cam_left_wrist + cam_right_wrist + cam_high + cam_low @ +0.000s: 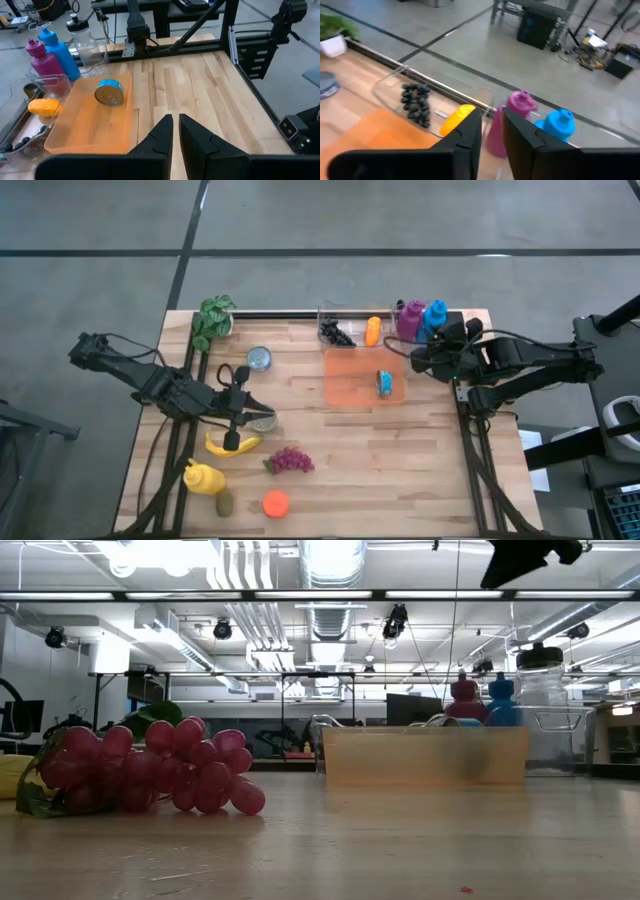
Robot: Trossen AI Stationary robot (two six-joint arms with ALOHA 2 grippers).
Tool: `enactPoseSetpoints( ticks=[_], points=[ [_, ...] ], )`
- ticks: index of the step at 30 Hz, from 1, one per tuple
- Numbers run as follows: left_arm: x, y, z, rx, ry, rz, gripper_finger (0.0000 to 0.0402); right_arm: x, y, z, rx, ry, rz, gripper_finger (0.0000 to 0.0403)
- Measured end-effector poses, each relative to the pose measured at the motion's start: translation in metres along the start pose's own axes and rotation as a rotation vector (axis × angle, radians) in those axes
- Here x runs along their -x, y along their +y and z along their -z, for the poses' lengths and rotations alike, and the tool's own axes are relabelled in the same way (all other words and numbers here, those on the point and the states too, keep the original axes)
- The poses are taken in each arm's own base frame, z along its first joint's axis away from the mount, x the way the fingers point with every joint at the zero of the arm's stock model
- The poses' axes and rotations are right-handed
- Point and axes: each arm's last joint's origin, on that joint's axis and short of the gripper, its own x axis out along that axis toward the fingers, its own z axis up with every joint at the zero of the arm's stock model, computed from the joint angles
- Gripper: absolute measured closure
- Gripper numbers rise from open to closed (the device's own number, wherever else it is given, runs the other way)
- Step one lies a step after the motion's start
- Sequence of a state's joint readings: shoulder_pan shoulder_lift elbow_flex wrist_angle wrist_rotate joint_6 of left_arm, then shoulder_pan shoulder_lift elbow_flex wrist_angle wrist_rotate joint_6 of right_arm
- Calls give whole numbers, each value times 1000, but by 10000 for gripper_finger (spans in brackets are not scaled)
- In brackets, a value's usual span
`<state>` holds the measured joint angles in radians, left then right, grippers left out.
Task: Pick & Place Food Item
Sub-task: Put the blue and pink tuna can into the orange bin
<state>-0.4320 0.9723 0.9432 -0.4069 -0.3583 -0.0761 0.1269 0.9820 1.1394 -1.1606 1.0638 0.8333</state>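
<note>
Step in hand: judged as the end of a placement. A small round tin with a blue label (386, 383) lies on its side inside the shallow translucent orange tray (345, 390), near the tray's right edge, with nothing gripping it.
Right tool (420, 358): raised above the desk's right rear corner, just beside the tray and clear of the tin. In the right wrist view its two dark fingers (465, 134) stand close together with only a narrow gap, and nothing sits between them.
Left tool (232, 442): raised over the left front of the wooden desk (400, 470), directly above the yellow toy banana (222, 446). Fingers (160, 136) nearly shut, a thin slit between them, empty.
Other food on the desk: purple plastic grape bunch (290, 461), orange ball-shaped fruit (275, 503), yellow mustard bottle (203, 478); a dark grape bunch (416, 104) and an orange piece (458, 118) sit in the clear bin at the rear.
Next move, as judgement: choose another item. The right tool would have to spread its fingers and reach well across; the banana under the left tool looks the nearest candidate.
Risk: the tin may roll on its side.
</note>
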Motion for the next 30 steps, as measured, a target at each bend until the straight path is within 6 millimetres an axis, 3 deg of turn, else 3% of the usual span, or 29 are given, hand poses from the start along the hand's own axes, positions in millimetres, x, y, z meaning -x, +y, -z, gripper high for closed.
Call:
enactPoseSetpoints(
  ticks=[10,22,30],
  points=[
    [-16,-6,7,-127,72,-2,369,27,45,-8,165,-28,-156,392],
    [-55,-20,28,-213,251,42,369,62,90,13,280,-48,-336,394],
    [-61,-21,47,-77,431,-13,369,78,105,29,290,-65,-393,394]
  ],
)
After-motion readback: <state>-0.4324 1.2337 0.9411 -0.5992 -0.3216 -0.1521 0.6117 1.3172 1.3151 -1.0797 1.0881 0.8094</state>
